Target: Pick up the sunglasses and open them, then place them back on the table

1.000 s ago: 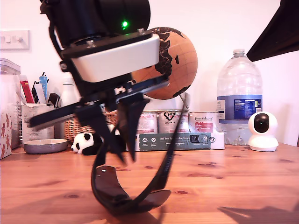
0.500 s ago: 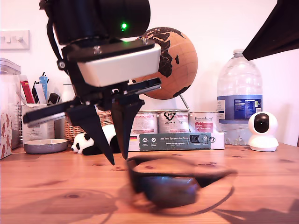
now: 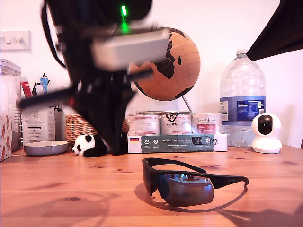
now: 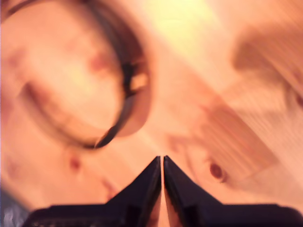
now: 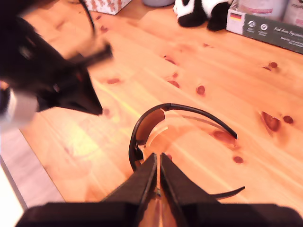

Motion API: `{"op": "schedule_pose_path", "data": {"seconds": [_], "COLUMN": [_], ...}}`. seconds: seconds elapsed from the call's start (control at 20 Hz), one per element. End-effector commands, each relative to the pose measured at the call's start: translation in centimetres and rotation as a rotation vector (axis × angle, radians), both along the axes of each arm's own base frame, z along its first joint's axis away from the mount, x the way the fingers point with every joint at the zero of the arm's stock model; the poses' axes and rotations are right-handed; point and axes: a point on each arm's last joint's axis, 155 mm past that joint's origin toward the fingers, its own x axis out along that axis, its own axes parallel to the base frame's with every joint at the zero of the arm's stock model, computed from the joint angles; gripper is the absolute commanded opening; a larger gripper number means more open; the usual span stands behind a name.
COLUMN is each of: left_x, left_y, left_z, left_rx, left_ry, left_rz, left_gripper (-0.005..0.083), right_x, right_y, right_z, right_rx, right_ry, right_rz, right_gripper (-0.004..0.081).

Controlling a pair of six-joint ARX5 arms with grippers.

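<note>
The black sunglasses [image 3: 189, 184] rest on the pine table [image 3: 57, 189] with both arms spread, near the middle of the exterior view. My first gripper [image 3: 116, 142], blurred by motion, hangs above the table toward the exterior view's left, clear of the sunglasses. Its fingers meet in the first wrist view, with the smeared sunglasses [image 4: 125, 94] below. My second gripper [image 5: 157, 161] is shut on nothing, high over the sunglasses [image 5: 149, 124], with the blurred first gripper [image 5: 94, 108] beside them. The second arm [image 3: 284, 28] shows only at the exterior view's upper right.
Along the back of the table stand a panda toy [image 3: 89, 145], a box of cans [image 3: 177, 142], a cork globe [image 3: 170, 64], a large water bottle [image 3: 241, 99] and a white camera [image 3: 266, 132]. A grey bowl [image 3: 46, 147] and a basket [image 3: 78, 127] sit at the exterior view's left.
The sunglasses hung from my first gripper a second ago. They now lie still on the table with arms open, and the first gripper has let go, lifted and shut.
</note>
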Motion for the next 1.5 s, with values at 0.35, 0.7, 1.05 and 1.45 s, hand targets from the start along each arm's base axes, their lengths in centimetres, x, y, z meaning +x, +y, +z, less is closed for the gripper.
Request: {"op": "schedule_pose_path", "data": {"seconds": [0.35,0.7,1.05,1.45], "left_x": [-0.8,2.5,4.9,4.9], "left_y": [0.4,1.6,7.0,14.1], "left_z": [7.6,12.9,15.3,13.1], "left_rx": [-0.491,-0.852,-1.111,-1.377], "left_ry": [0.125,0.189,0.154,0.036], "left_rz": [0.688,0.956,1.1,1.241], "left_gripper": [-0.0023,-0.0023,-0.0023,-0.0023], "right_x": [1.9,6.5,7.4,5.8], "right_y": [-0.1,-6.6,-12.7,-14.0], "right_z": [2.3,3.2,3.2,2.7], "right_rx": [0.045,-0.011,-0.018,0.034], "right_ry": [-0.084,-0.164,-0.156,-0.229], "right_rz": [-0.065,-0.392,-0.592,-0.647], "right_gripper": [-0.0011,-0.0011,-0.0011,-0.0011]}}
